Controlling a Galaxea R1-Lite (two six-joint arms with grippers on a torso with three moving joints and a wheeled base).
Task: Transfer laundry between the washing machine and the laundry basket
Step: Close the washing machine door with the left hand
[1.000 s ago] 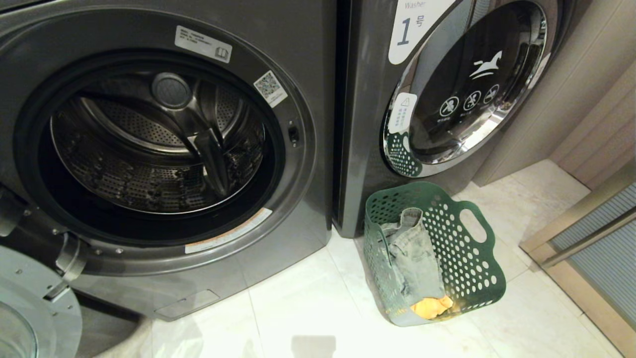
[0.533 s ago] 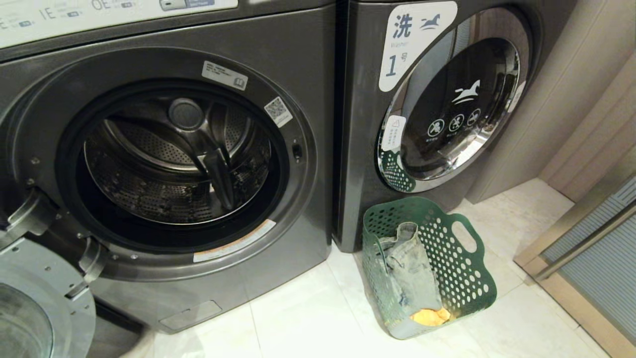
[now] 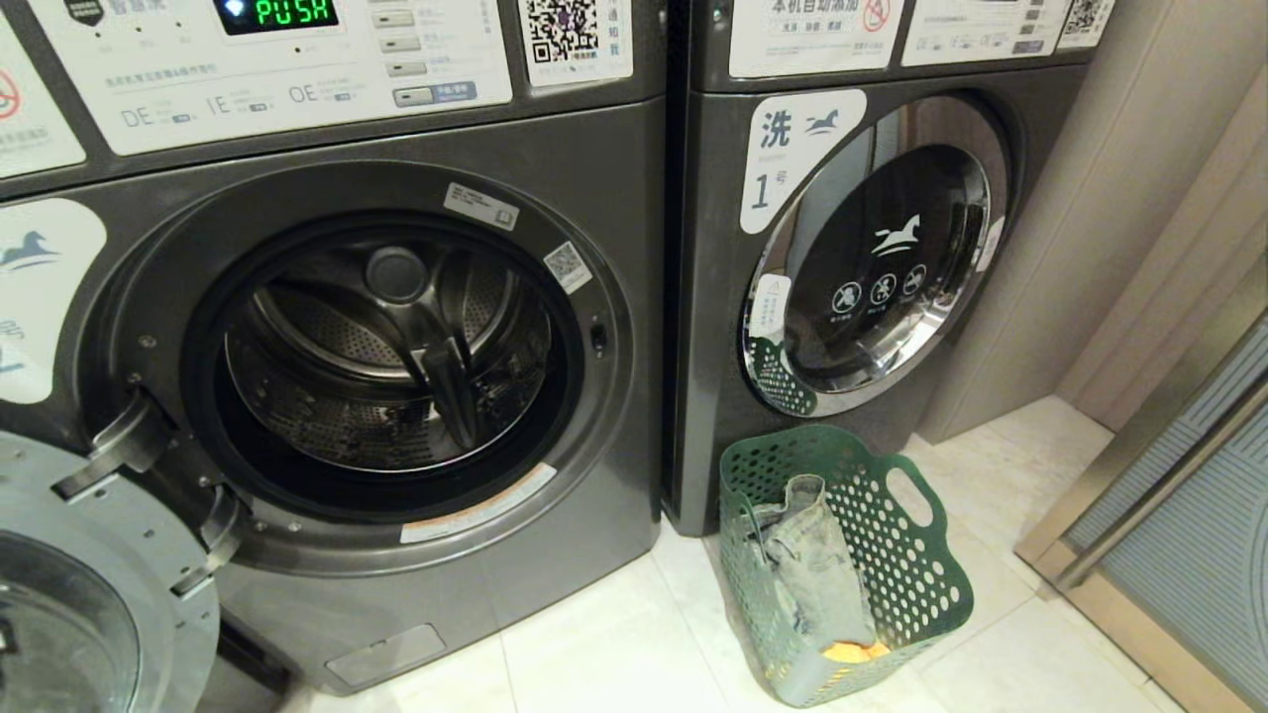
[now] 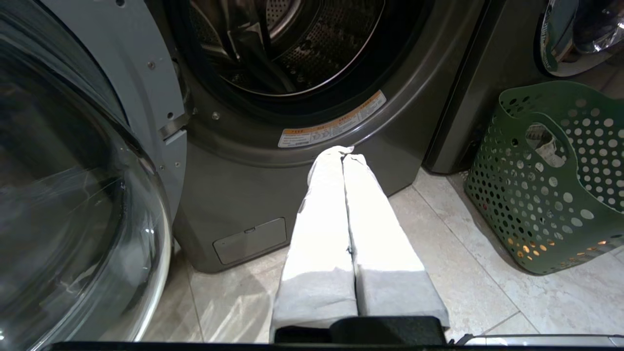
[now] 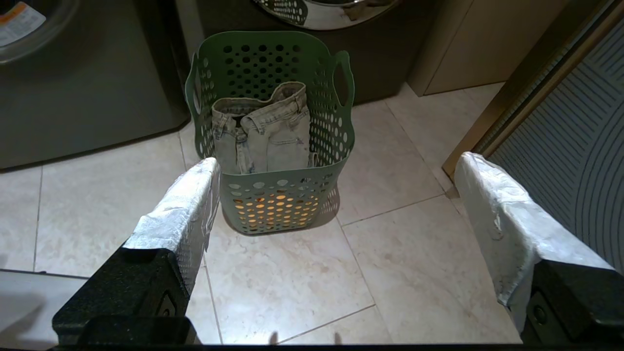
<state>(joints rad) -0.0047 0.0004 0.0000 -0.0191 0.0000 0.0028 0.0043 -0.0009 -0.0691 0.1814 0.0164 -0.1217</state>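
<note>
The left claw (image 4: pixel 343 153) has two long fingers (image 4: pixel 319 234) wrapped in white cloth-like padding, rising from a black base at the bottom centre. The right claw (image 5: pixel 336 168) shows the same white wrapping (creased, slightly grubby) on black textured mounts in both lower corners.

Washing machine (image 3: pixel 614 465) mouth stands clear: door (image 3: pixel 89 604) swung wide to its left, drum (image 3: pixel 386 347) bare but for a dark paddle. Laundry basket (image 3: pixel 921 584) open-topped on the floor (image 3: pixel 614 644), backed against the neighbouring machine (image 3: pixel 713 396); pale denim garment (image 3: pixel 817 569) drapes one inner wall. Bare tile between machine and basket. Wall panel (image 3: pixel 1149 198) and slatted door (image 3: pixel 1189 555) hem in the basket's far side.
</note>
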